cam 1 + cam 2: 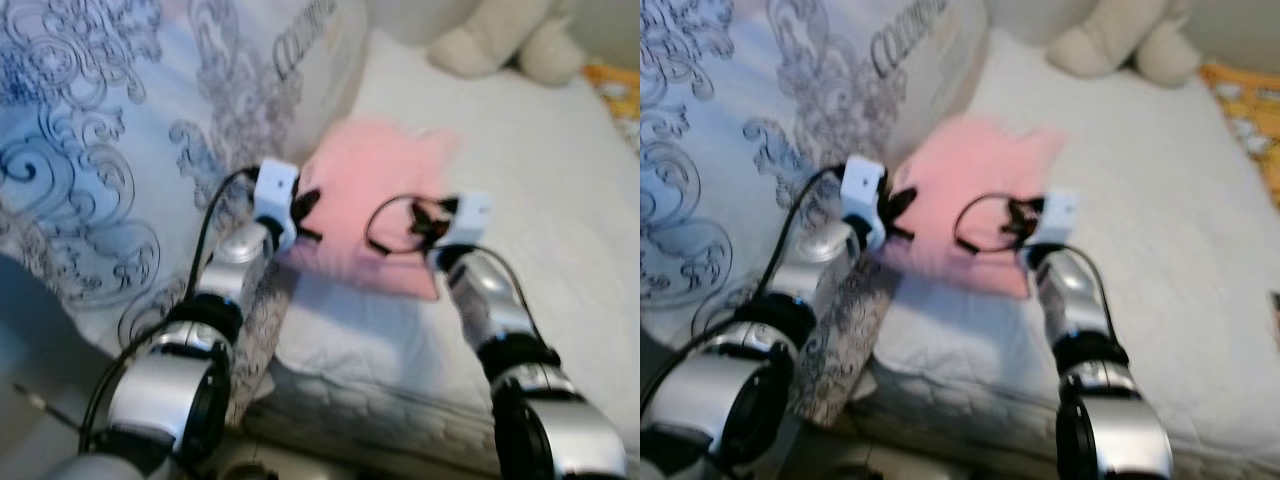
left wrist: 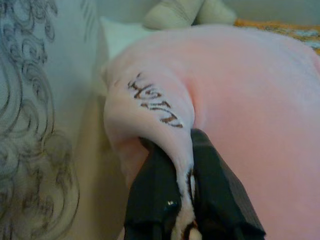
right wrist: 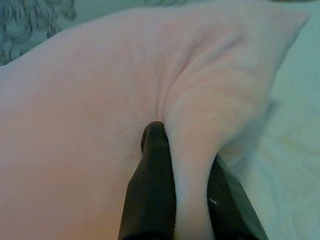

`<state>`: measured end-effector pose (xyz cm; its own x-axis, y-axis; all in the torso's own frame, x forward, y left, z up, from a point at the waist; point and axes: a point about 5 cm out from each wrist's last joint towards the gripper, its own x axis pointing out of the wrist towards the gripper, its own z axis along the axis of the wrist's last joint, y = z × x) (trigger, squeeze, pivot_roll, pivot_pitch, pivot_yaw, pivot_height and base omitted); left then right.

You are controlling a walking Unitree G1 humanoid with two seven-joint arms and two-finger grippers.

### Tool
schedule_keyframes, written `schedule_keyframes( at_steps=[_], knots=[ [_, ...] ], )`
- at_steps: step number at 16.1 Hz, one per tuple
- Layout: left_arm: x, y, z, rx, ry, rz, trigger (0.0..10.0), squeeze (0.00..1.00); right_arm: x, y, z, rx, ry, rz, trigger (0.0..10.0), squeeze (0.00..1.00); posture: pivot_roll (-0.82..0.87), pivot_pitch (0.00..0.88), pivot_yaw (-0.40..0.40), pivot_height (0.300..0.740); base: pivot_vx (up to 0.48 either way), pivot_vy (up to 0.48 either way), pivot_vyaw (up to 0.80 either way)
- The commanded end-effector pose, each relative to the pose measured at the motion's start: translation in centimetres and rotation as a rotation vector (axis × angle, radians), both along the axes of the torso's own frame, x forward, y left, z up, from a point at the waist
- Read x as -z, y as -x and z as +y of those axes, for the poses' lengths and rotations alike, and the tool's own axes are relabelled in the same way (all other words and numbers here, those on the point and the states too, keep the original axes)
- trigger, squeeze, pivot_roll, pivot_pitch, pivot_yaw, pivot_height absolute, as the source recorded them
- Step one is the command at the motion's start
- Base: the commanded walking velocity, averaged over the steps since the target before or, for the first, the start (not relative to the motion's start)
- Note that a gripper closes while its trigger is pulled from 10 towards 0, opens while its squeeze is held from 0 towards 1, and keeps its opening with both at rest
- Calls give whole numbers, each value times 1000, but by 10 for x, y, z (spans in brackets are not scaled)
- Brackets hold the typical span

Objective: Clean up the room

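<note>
The pink pillow (image 1: 375,195) is held up above the white mattress (image 1: 540,200), just at 3 o'clock of the patterned duvet (image 1: 90,150). Both grippers are pinching its left and right sides: left gripper (image 2: 182,170) and right gripper (image 3: 187,165), each nipping 1 fold. Lowering together seems next. The left wrist view is revealing brown embroidered lettering (image 2: 152,100); a plush toy (image 1: 500,40) is sitting at 12 o'clock.
</note>
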<state>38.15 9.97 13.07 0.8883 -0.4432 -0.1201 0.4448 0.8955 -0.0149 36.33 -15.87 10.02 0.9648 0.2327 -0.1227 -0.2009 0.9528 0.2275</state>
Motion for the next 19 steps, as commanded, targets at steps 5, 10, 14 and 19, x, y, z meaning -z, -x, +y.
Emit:
schedule_keyframes(
  at_steps=[5, 10, 14, 19],
  knots=[
    [-6, -6, -12, -105, -4, -13, 10000, 0, 0, -5, -10, -20, 142, 5, 10000, 0, 39, 45, -37, 740, 0, 0, 0],
    [23, 9, -29, -146, 78, 90, 10000, 0, -12, -13, -18, -10, 247, -11, 10000, 0, 34, 72, -50, 740, 0, 0, 0],
    [52, 30, -50, -109, 55, 165, 10000, 0, -2, -9, -26, 7, 320, 43, 10000, 0, 25, 101, -63, 740, 0, 0, 0],
    [66, 41, -57, -102, -20, 186, 10000, 0, 33, 11, -31, 26, 348, 166, 10000, 133, 9, 138, -69, 740, 0, 0, 0]
  ],
)
